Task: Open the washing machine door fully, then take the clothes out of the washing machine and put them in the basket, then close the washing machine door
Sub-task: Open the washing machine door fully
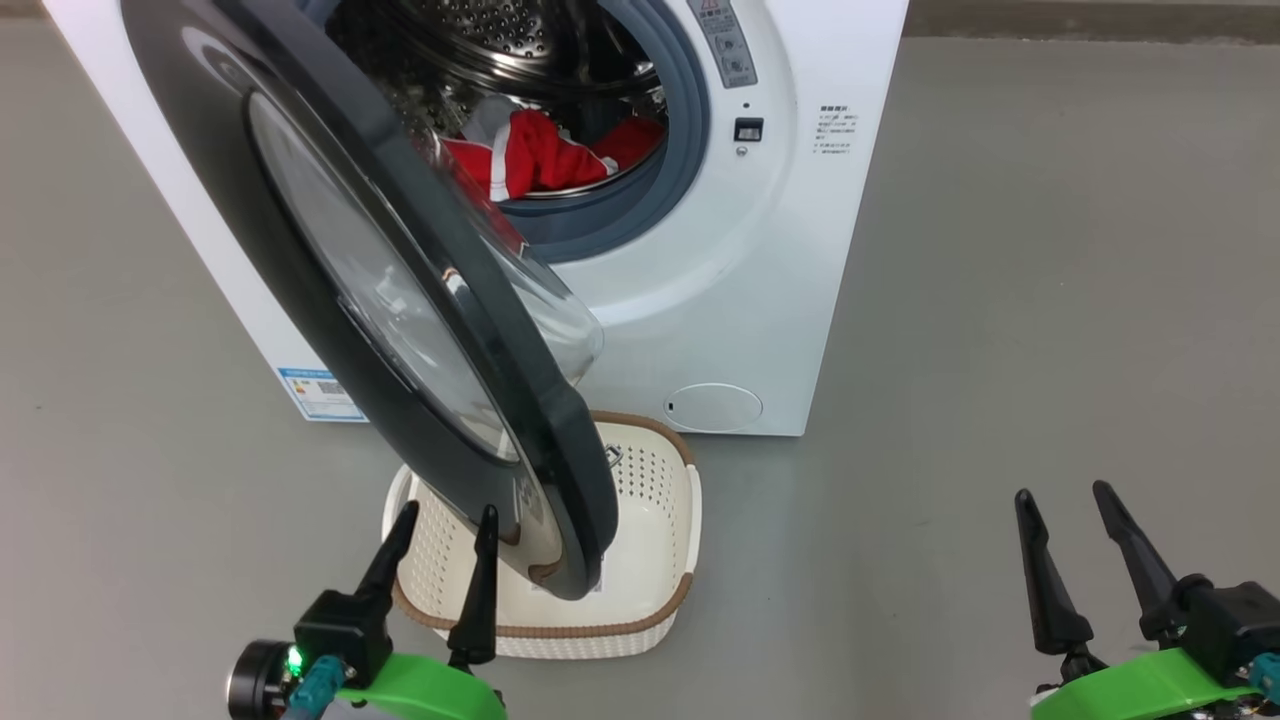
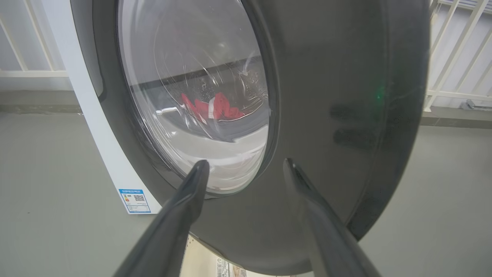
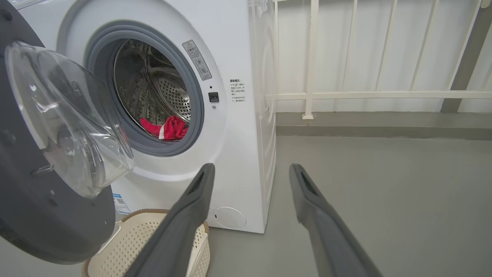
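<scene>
Red white-trimmed clothes [image 1: 535, 155] lie in the white washing machine's [image 1: 720, 300] drum [image 1: 480, 40]. Its black-rimmed glass door [image 1: 330, 330] overhangs the cream perforated basket [image 1: 660, 520], contact unclear. Left gripper [image 1: 449, 508] gapes at the door's edge, right gripper [image 1: 1061, 491] over bare floor [image 1: 1000, 300].

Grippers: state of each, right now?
Left gripper: open, holding nothing, pointed at the washing machine door.
Right gripper: open, holding nothing.

Smooth grey floor [image 3: 384, 200], low grey kerb [image 3: 384, 125], white railing [image 3: 384, 94] with vertical bars, pale wall [image 3: 365, 50] behind
</scene>
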You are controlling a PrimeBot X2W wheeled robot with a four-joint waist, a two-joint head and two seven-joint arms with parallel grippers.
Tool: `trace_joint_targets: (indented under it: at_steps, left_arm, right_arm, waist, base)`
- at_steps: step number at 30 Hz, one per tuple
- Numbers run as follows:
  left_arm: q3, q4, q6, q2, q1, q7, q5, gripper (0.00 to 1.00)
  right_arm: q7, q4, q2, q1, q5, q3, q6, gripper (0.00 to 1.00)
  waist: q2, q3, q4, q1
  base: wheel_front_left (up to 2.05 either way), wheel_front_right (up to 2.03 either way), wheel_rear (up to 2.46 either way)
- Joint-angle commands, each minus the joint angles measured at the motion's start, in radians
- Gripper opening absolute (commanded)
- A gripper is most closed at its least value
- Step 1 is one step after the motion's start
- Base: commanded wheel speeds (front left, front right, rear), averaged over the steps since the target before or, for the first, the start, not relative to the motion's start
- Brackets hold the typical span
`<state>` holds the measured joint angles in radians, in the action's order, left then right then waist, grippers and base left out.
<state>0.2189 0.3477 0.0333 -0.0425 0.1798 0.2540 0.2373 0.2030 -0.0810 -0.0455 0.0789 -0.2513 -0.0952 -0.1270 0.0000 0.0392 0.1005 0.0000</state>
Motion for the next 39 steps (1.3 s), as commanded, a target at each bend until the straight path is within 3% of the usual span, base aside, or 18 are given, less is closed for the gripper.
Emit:
trace_joint_targets:
  at_steps: [1,26,27,28,30,39]
  left_arm:
    - [-0.030,-0.021,-0.002,-0.011,0.001,0.008,-0.015,1.00]
    - [-0.027,-0.010,-0.003,-0.011,-0.028,0.008,-0.019,1.00]
    - [-0.026,-0.009,-0.003,-0.011,-0.028,0.008,-0.019,0.94]
    - [-0.025,-0.009,-0.003,-0.011,-0.028,0.008,-0.019,0.47]
    - [-0.024,-0.007,-0.003,-0.010,-0.027,0.008,-0.019,0.00]
    - [-0.022,-0.002,-0.003,-0.010,-0.028,0.008,-0.013,0.00]
  right_arm:
    - [0.012,0.016,-0.007,-0.012,0.008,0.015,-0.004,1.00]
    - [0.043,-0.107,-0.005,0.002,0.016,0.025,-0.004,1.00]
    - [0.043,-0.107,-0.005,0.002,0.016,0.026,-0.004,1.00]
    - [0.043,-0.107,-0.005,0.002,0.017,0.027,-0.004,1.00]
    - [0.044,-0.106,-0.005,0.002,0.019,0.028,-0.004,1.00]
    - [0.043,-0.103,-0.005,0.004,0.019,0.028,-0.004,1.00]
  waist:
    - [0.0000,-0.003,0.002,0.0000]
    - [0.0000,-0.031,-0.010,0.0000]
    - [0.0000,-0.031,-0.010,0.0000]
    - [0.0000,-0.030,-0.010,0.0000]
    - [0.0000,-0.031,-0.010,0.0000]
    - [0.0000,-0.035,-0.009,0.0000]
  base:
    - [0.00,0.00,0.00]
    - [0.00,0.00,0.00]
    - [0.00,0.00,0.00]
    - [0.00,0.00,0.00]
    - [0.00,0.00,0.00]
    - [0.00,0.00,0.00]
